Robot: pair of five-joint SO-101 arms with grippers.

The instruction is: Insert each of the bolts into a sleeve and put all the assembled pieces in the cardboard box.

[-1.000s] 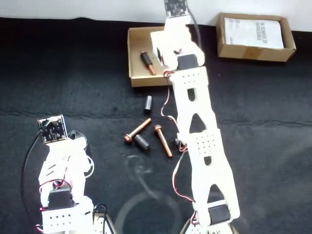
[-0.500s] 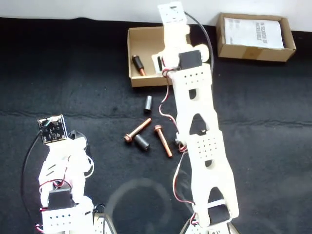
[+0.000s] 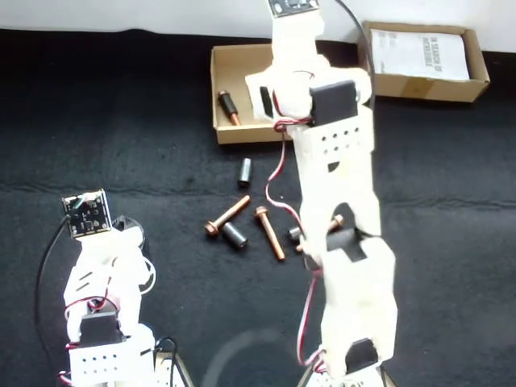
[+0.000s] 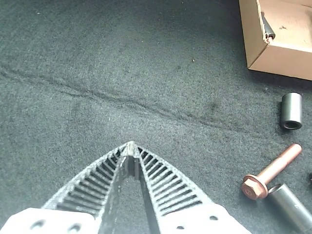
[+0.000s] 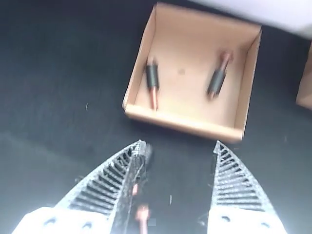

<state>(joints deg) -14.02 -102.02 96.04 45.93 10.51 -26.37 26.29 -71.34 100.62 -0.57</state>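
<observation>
1. The right gripper (image 5: pixel 179 145) is sitting wide open, with a big gap between its two toothed fingers. It's gripping nothing and touching nothing.
2. It's hanging over the black cloth (image 3: pixel 121 121) just short of the cardboard box (image 5: pixel 180 122), and the box's near wall is lying right past the fingertips.
3. The right arm (image 3: pixel 334 161) is stretching way out across the table, close to straight. In the high view its wrist end is covering the right part of the box.
4. The left gripper (image 4: pixel 130 146) is closed up tight, tips meeting in a point with nothing pinched between them. It's pointing at bare cloth, and I can't tell if it's actually touching it.
5. The left arm (image 3: pixel 105 274) is sitting folded back at the near edge of the table, well apart from the parts.
6. Two assembled pieces are lying inside the box, well apart from each other: the first piece (image 5: pixel 152 80) near one side wall and the second piece (image 5: pixel 217 78) near the opposite one.
7. Loose stuff is lying on the cloth between the arms. The upper sleeve (image 3: pixel 244 172) is nearest the box. Closer to the arms' bases are the first bolt (image 3: pixel 227 215), with the lower sleeve (image 3: pixel 235 235) just beside it, and the second bolt (image 3: pixel 270 233) next to the right arm.
8. A second box (image 3: pixel 419 85) holding a paper sheet (image 3: pixel 419 52) is sitting at the far right.
</observation>
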